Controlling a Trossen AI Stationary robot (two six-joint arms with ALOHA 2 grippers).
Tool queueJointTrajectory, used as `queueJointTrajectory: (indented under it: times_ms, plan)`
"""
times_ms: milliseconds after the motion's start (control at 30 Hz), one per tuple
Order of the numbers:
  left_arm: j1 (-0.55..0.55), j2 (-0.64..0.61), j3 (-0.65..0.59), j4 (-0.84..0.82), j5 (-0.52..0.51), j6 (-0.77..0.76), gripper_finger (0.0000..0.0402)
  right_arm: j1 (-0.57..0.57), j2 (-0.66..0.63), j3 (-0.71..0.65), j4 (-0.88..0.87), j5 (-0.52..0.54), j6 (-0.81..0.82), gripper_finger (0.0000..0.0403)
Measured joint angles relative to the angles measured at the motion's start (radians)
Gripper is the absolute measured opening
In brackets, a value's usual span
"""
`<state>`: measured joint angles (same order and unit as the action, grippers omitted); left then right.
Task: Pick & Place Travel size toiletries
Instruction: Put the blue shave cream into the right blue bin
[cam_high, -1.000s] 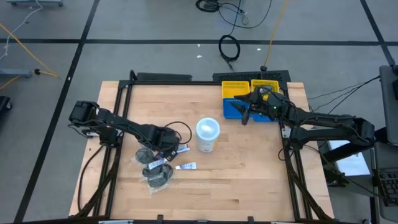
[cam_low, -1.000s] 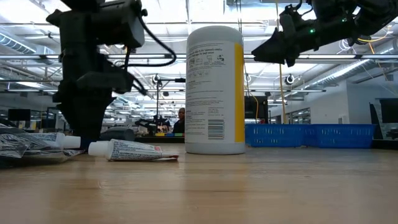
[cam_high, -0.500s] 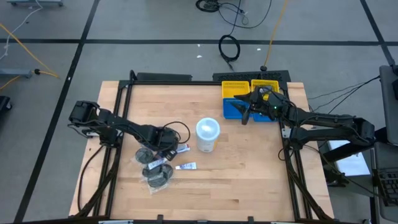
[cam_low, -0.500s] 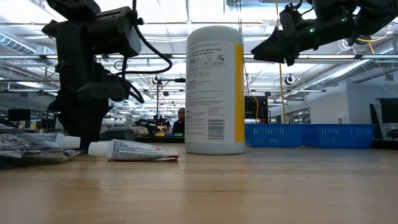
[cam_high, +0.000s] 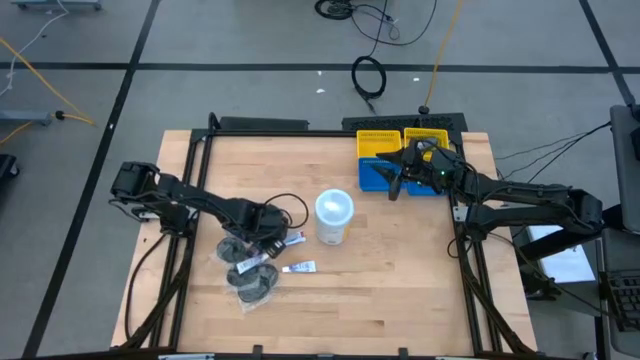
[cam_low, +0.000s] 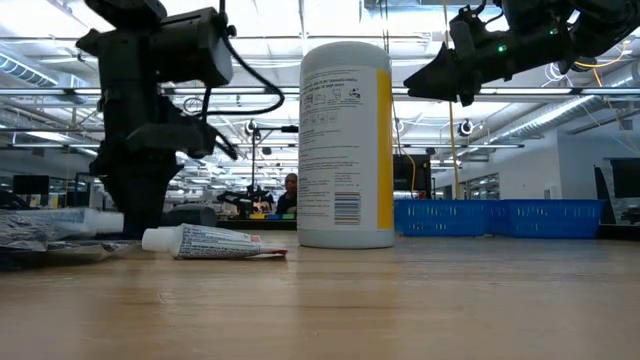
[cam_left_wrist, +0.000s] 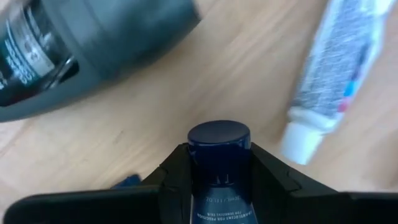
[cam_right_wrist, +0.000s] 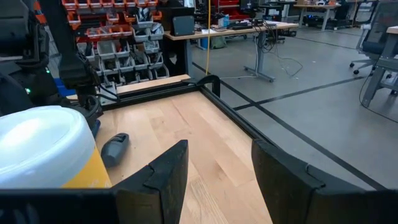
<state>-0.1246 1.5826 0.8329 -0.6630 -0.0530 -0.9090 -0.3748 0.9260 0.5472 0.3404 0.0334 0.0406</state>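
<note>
The left tool (cam_high: 268, 240) is down at the wooden desk (cam_high: 400, 270), its two dark fingers (cam_left_wrist: 177, 180) closed in against the sides of a small tube with a dark blue round cap (cam_left_wrist: 219, 162), which sits between them with the cap pointing forward. The wrist view shows the fingers touching the tube on both sides. Whether the tube is off the desk cannot be told.

Just ahead of this tool and to one side lies a small white tube with a white cap and printed label (cam_left_wrist: 329, 68), flat on the desk and apart from the fingers. On the other side, close by, lies a dark grey mini bottle with a printed label (cam_left_wrist: 81, 50), also flat. In the high view, dark round clear-wrapped discs (cam_high: 255, 285) lie beside the tool, toward the desk's near edge, and another small white tube (cam_high: 299, 267) lies just past them, apart from the tool. A large white cylindrical tub with a pale blue lid (cam_high: 334, 217) stands upright near the left tool, on the side toward the right arm.

The right tool (cam_high: 397, 178) hangs in the air well away from the toiletries, above the edge of the blue plastic bin (cam_high: 372, 174), next to the yellow plastic bin (cam_high: 380, 141). Its fingers (cam_right_wrist: 168, 174) stand apart with nothing between them.
</note>
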Motion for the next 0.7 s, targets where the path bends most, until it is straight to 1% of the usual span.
queueJointTrajectory:
  times_ms: [267,700]
  plan:
    - [0.000,-0.001,0.107,-0.084,-0.026,0.068,0.0103,0.000,0.000,0.000,-0.001,0.000,0.000,0.0169]
    - [-0.014,-0.013,0.340,-0.325,-0.189,0.158,0.0103,0.000,0.000,0.000,-0.001,0.000,0.000,0.0169]
